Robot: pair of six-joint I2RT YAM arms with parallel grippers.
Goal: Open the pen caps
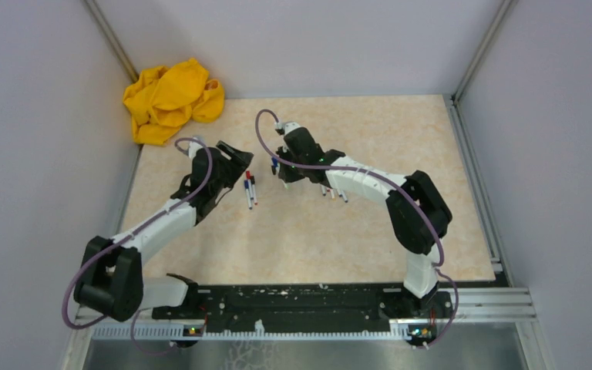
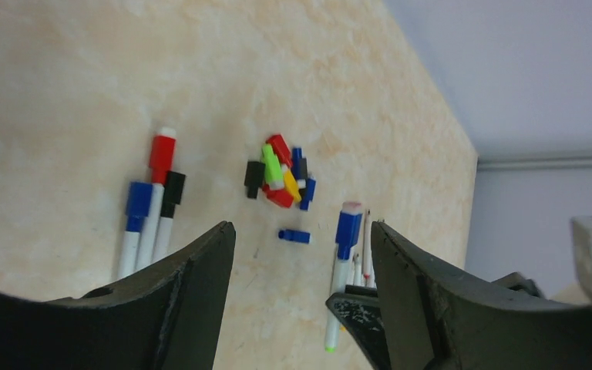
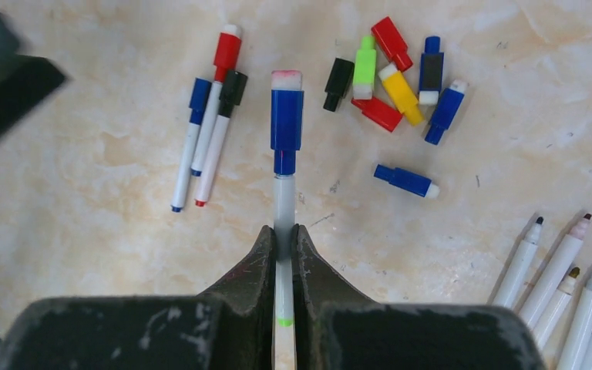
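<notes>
My right gripper (image 3: pixel 283 231) is shut on the white-grey barrel of a pen (image 3: pixel 283 202), which points away from it and wears a blue cap (image 3: pixel 287 119). In the top view this right gripper (image 1: pixel 279 168) is at mid-table, facing my left gripper (image 1: pixel 235 158). The left gripper (image 2: pixel 302 231) stands open with nothing gripped; the held pen's blue cap (image 2: pixel 348 229) shows just inside its right finger. Three capped pens (image 3: pixel 212 116) in blue, red and black lie side by side on the table. A heap of loose pen caps (image 3: pixel 393 77) lies beyond, with one blue cap (image 3: pixel 405 181) apart from it.
Several uncapped pens (image 3: pixel 563 285) lie in a row at the right, also seen under the right arm (image 1: pixel 335 193). A crumpled yellow cloth (image 1: pixel 171 99) sits at the back left corner. Grey walls close in the beige table (image 1: pixel 370 231) on three sides.
</notes>
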